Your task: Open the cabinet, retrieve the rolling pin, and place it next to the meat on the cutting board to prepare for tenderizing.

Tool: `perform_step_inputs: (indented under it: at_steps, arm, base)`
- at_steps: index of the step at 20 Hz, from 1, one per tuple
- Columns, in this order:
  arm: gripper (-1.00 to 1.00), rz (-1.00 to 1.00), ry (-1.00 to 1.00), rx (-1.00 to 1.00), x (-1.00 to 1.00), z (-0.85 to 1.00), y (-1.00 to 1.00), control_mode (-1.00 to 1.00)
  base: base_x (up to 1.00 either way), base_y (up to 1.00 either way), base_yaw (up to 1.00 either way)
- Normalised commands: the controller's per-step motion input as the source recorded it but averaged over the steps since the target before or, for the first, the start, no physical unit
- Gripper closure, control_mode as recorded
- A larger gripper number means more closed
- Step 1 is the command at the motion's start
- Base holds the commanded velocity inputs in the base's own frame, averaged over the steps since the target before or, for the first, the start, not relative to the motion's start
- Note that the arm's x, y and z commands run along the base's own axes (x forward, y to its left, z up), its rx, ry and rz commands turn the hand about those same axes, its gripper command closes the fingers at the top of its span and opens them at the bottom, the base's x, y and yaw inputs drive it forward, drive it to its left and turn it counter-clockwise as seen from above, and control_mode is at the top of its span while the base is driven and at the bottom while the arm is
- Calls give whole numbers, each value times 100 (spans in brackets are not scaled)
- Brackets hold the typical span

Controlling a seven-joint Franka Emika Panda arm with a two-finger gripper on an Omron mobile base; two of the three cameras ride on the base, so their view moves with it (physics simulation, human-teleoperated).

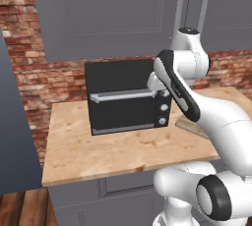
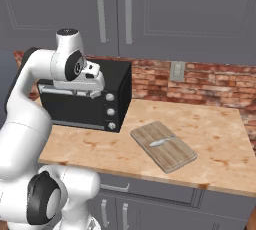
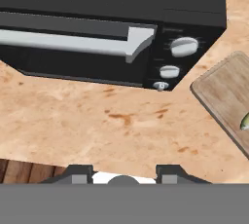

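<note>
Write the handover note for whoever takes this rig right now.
Gripper: part open, holding nothing, hovering over the countertop in front of the toaster oven.
Cabinet: both doors shut, handles untouched.
Rolling pin: not seen, presumably inside the cabinet.
Cutting board: on the counter right of the oven, a small pale piece of meat on it.
Done: nothing yet.
Left: open the cabinet, fetch the pin, lay it beside the meat.
</note>
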Motion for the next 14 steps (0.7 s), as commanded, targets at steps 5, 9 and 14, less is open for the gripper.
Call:
perform_step_inputs:
  at_steps: [5,9,14]
  arm:
    - [-100,0,-9,0,-6,0,0,-100]
    - [-100,0,-19,0,-7,0,-18,-100]
    - [-100,-4,-27,0,-4,23,-40,-100]
  base:
    - [0,0,0]
    - [0,0,0]
    - [0,0,0]
